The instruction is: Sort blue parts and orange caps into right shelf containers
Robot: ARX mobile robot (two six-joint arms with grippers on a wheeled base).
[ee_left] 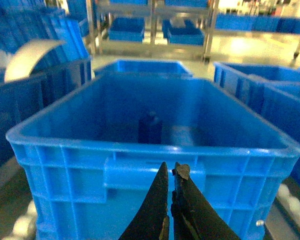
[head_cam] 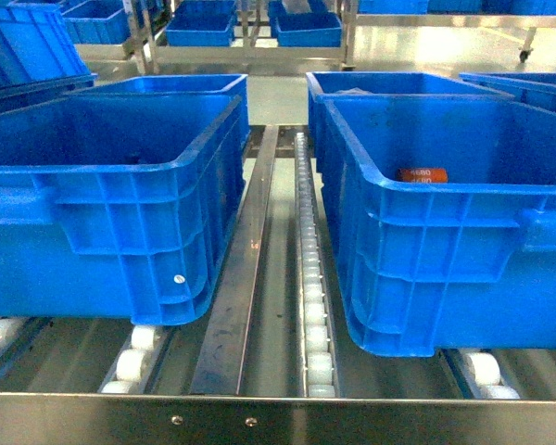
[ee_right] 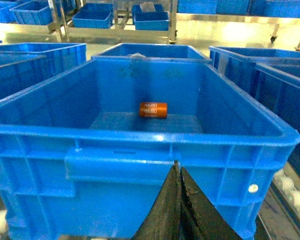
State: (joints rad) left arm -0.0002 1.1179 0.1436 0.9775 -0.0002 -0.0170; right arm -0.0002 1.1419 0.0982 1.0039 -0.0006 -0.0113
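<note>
Two bright-blue ribbed crates on a roller shelf.
The right crate holds an orange cap; the left crate holds a dark blue part. The left gripper and the right gripper have their fingers pressed together, empty.

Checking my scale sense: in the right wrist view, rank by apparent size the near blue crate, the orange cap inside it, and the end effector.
1. near blue crate, fills the view
2. end effector, enlarged by nearness
3. orange cap

Left gripper: black tapered fingers. Right gripper: same, scuffed.
</note>
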